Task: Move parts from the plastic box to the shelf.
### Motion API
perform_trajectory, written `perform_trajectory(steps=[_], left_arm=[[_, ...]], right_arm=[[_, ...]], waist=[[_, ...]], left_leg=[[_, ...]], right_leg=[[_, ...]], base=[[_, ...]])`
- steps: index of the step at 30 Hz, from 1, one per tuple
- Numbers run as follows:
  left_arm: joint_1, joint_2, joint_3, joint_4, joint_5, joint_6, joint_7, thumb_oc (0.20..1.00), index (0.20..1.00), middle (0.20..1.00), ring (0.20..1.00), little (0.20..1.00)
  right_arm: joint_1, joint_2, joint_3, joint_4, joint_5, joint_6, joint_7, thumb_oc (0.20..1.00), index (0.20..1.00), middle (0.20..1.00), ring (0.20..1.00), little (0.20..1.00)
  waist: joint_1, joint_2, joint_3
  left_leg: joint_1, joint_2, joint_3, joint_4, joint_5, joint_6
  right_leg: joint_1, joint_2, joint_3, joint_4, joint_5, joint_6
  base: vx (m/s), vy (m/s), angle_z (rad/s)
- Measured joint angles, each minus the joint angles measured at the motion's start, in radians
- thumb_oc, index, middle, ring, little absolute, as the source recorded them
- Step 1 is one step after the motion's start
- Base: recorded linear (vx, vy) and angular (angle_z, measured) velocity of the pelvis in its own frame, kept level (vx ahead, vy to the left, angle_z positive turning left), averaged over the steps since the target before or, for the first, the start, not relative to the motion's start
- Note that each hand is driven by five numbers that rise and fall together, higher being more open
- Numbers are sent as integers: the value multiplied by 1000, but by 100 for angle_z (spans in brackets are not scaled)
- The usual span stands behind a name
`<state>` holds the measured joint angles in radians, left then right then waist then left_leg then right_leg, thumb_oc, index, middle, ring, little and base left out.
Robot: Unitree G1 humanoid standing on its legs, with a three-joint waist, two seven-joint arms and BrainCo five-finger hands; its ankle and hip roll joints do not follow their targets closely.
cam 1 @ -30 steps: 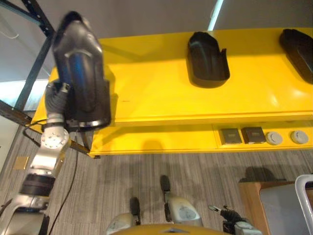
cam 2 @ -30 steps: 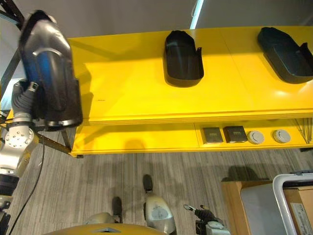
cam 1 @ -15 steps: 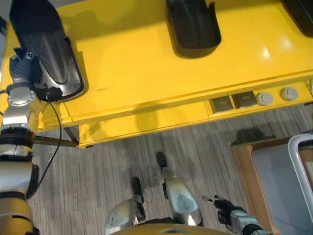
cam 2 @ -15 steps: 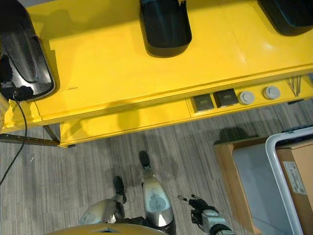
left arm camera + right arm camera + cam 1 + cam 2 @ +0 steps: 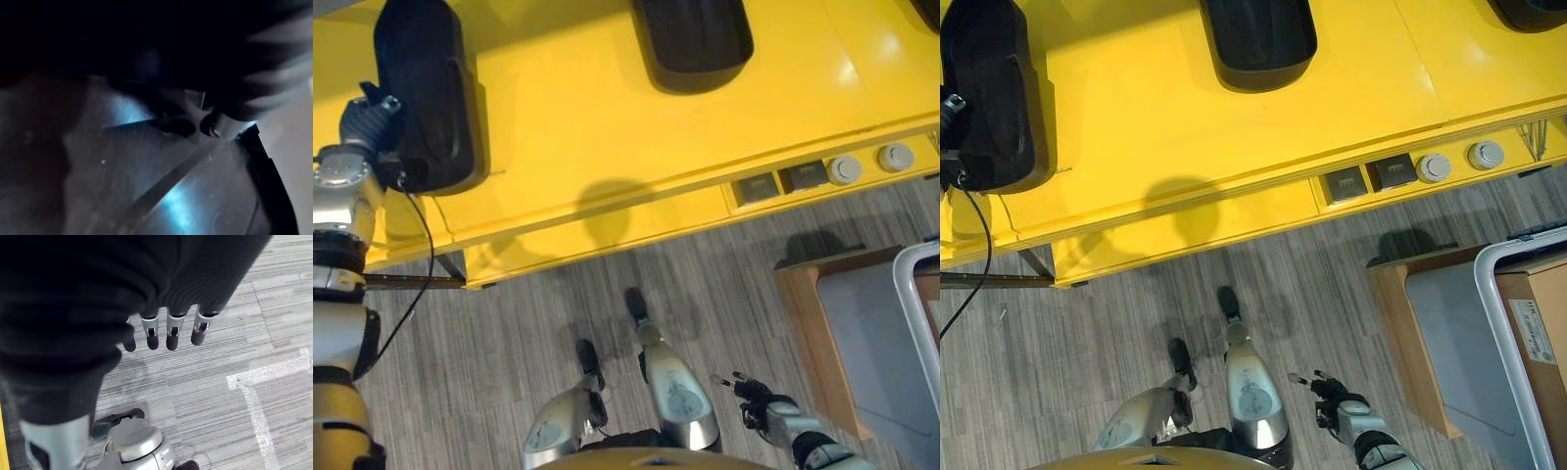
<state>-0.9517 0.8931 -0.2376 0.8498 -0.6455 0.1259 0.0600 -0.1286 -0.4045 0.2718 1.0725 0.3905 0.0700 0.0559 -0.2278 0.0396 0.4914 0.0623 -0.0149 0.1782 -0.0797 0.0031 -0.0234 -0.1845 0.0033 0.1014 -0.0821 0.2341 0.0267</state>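
1. Shelf (image 5: 607, 127) — yellow, runs across the top of the head views from 9 to 3 o'clock. Four small fittings, two square and two round, sit along its front edge at about 3 o'clock.
2. Box (image 5: 1518, 333) — grey-rimmed, on a wooden stand at 4 o'clock, well apart from the shelf's left end.
3. Part (image 5: 426, 93) — black moulded shell, lying on the shelf's left end at 10 o'clock. Its long axis runs from 12 to 6 o'clock, across the shelf's depth, and its near end stops short of the shelf's front edge. Judged as set down or nearly so.
4. Second part (image 5: 693, 39) — same kind, on the shelf at 12 o'clock, same lie. A third shows at the far 1 o'clock corner.
5. Left hand (image 5: 367, 117) — at the first part's left flank, touching it at 9 o'clock from the part. Its wrist view is taken up by the part's dark inner face at close range; I cannot tell whether the fingers grasp or have let go. This is by far the nearer hand.
6. Right hand (image 5: 1332, 392) — low at 5 o'clock over the floor, fingers (image 5: 171, 335) relaxed and grasping nothing, idle.
7. Relation for the coming move: the part lies at 3 o'clock from the left hand, so a withdrawal would go toward 9 o'clock, clear of its flank.
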Motion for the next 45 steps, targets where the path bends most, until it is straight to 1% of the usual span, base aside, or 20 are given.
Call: perform_trajectory(steps=[10, 12, 13, 16, 18, 21, 22, 23, 24, 25, 26, 27, 28, 29, 30, 33, 34, 37, 43, 45], left_arm=[[7, -46, 3, 103, 3, 111, 122, 1000, 1000, 1000, 1000, 1000], [21, -49, 2, 134, 25, 125, 126, 1000, 1000, 1000, 1000, 1000], [46, -49, -1, 128, 93, 128, 122, 1000, 1000, 1000, 1000, 1000], [46, -45, -39, 126, 203, 122, 116, 1000, 1000, 1000, 1000, 1000], [43, -30, -53, 121, 216, 88, 123, 1000, 1000, 1000, 1000, 1000], [37, 10, -78, 74, 212, 5, 173, 1000, 1000, 1000, 1000, 1000], [38, 15, -78, -8, 202, -57, 204, 1000, 1000, 1000, 1000, 1000], [51, 14, -79, -115, 194, -142, 220, 1000, 1000, 1000, 1000, 1000], [68, 14, -77, -169, 190, -177, 225, 1000, 1000, 1000, 1000, 1000], [123, 4, -42, -262, 170, -206, 236, 711, 711, 711, 711, 711], [191, -28, 7, -346, 154, -246, 237, 200, 200, 200, 200, 200], [231, -57, 25, -392, 145, -259, 236, 200, 200, 200, 200, 200], [296, -104, 84, -491, 135, -257, 234, 200, 200, 200, 200, 200], [478, -252, 168, -697, 119, -268, 209, 200, 200, 200, 200, 200], [543, -311, 165, -753, 115, -266, 185, 200, 200, 200, 200, 200], [762, -462, 152, -818, 129, -262, 128, 200, 200, 200, 200, 200], [832, -474, 135, -810, 143, -240, 112, 200, 200, 200, 200, 200], [921, -463, 127, -741, 149, -233, 103, 200, 200, 200, 200, 200], [990, -462, 94, -719, 123, -263, 78, 200, 200, 200, 200, 200], [983, -462, 84, -719, 118, -290, 79, 200, 200, 200, 200, 200]], right_arm=[[-3, 0, 2, 5, 6, 4, 1, 1000, 1000, 1000, 1000, 1000], [-1, 1, 23, 13, 6, 4, 4, 1000, 1000, 1000, 1000, 1000], [11, 3, 22, 13, 9, 4, 7, 1000, 1000, 1000, 1000, 1000], [20, 3, 19, 39, 13, 6, 8, 1000, 1000, 1000, 1000, 1000], [27, 2, 19, 54, 13, 12, 8, 1000, 1000, 1000, 1000, 1000], [41, 7, 18, 56, 3, 14, 11, 1000, 1000, 1000, 1000, 1000], [47, 12, 14, 55, -4, 16, 13, 1000, 1000, 1000, 1000, 1000], [63, 25, -9, 80, -5, 25, 25, 1000, 1000, 1000, 1000, 1000], [74, 31, -13, 87, -5, 30, 27, 1000, 1000, 1000, 1000, 1000], [87, 36, -21, 87, -4, 40, 26, 1000, 1000, 1000, 1000, 1000], [90, 34, -32, 87, -4, 43, 25, 1000, 1000, 1000, 1000, 1000], [89, 32, -38, 85, -4, 43, 23, 1000, 1000, 1000, 1000, 1000], [86, 33, -49, 82, -3, 44, 21, 1000, 1000, 1000, 1000, 1000], [88, 40, -52, 79, -2, 43, 17, 1000, 1000, 1000, 1000, 1000], [89, 45, -52, 78, -2, 43, 11, 1000, 1000, 1000, 1000, 1000], [115, 73, -77, 46, 0, 40, -8, 1000, 1000, 1000, 1000, 1000], [128, 90, -86, 45, 2, 38, -13, 1000, 1000, 1000, 1000, 1000], [170, 119, -96, 56, 0, 40, -14, 1000, 1000, 1000, 1000, 1000], [203, 118, -98, 85, 0, 43, -14, 1000, 1000, 1000, 1000, 1000], [202, 117, -97, 84, 0, 42, -14, 1000, 1000, 1000, 1000, 1000]], waist=[[-9, 4, -8], [-7, 8, -54], [-6, 7, -93], [2, 11, -137], [4, 14, -170], [17, 16, -177], [30, 17, -177], [49, 28, -185], [60, 31, -200], [65, 32, -221], [62, 43, -241], [66, 49, -246], [65, 54, -249], [72, 53, -257], [83, 55, -259], [109, 39, -265], [126, 23, -265], [169, -16, -269], [171, -15, -264], [169, -7, -259]], left_leg=[[78, 4, -1, 0, 0, -1], [82, 5, -3, 0, 1, -2], [90, 7, -3, 0, 0, -2], [118, 7, -3, 0, -3, -4], [120, 4, -1, 0, -4, -3], [138, 3, 9, -1, -5, 3], [137, 7, 9, -6, -6, 7], [143, 26, 11, -6, -14, 16], [145, 32, 10, -6, -17, 11], [148, 31, 7, -6, -21, -1], [151, 37, -1, -6, -20, -11], [156, 39, -10, -6, -20, -11], [162, 40, -14, -6, -21, -12], [173, 40, -21, -6, -22, -13], [177, 40, -25, -6, -22, -13], [182, 36, -41, -6, -27, -8], [177, 36, -43, -6, -27, -5], [143, 27, -57, -6, -15, 2], [124, 9, -70, -6, -5, 22], [124, 8, -70, -6, -6, 24]], right_leg=[[78, 3, -3, 0, -7, -3], [83, 3, -5, 0, -14, -13], [91, 5, -6, 0, -15, -14], [119, 5, -7, -1, -22, -14], [120, 1, -7, -2, -25, -11], [137, -5, -15, -6, -33, 0], [144, -10, -44, -1, -38, 8], [135, -6, -84, 46, -50, -5], [121, -6, -98, 97, -73, -16], [121, -3, -101, 99, -91, -21], [142, 2, -104, 70, -85, -24], [159, 4, -108, 51, -76, -24], [176, 3, -112, 30, -66, -19], [204, 3, -116, 0, -55, -18], [209, 3, -118, 0, -56, -18], [218, -1, -124, -1, -65, -21], [215, -2, -125, -1, -65, -21], [190, -16, -132, -6, -62, -14], [178, -38, -142, -7, -53, -1], [176, -39, -141, -7, -53, 0]], base=[[5, -3, 1], [30, -32, 3], [47, -14, 2], [27, 12, 1], [-2, 5, -2], [-6, -15, -7], [0, -52, -2], [8, -43, -4], [15, -43, -4], [10, -24, 4], [10, -26, 9], [9, -25, 12], [8, -22, 12], [13, -33, 14], [14, -33, 13], [3, -18, 12], [-4, -4, 14], [-5, 4, 18], [-7, 8, 9], [0, 0, 0]])
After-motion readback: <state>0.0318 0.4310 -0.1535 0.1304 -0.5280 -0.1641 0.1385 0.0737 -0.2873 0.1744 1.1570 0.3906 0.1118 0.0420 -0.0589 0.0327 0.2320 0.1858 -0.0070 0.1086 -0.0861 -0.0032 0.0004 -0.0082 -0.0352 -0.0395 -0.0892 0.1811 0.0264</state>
